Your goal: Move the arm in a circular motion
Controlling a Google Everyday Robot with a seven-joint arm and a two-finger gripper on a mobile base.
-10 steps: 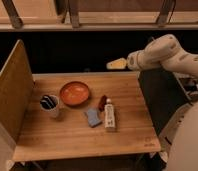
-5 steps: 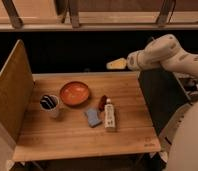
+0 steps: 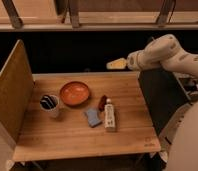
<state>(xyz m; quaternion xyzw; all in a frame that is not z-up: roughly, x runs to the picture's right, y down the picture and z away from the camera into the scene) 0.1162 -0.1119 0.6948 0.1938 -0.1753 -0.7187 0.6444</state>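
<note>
The cream-white arm (image 3: 167, 52) of rounded segments reaches in from the right, high above the table's far right edge. Its small flat tan tip, the gripper (image 3: 115, 64), points left and hangs in the air over the back edge of the wooden table (image 3: 67, 135). It holds nothing that I can see and touches none of the objects on the table.
On the table stand an orange bowl (image 3: 74, 93), a white cup with dark utensils (image 3: 50, 104), a blue sponge (image 3: 93, 117), a white bottle lying flat (image 3: 110, 116) and a small red item (image 3: 102, 101). A wooden side panel (image 3: 12, 95) stands at the left. A white robot body (image 3: 189, 145) fills the lower right.
</note>
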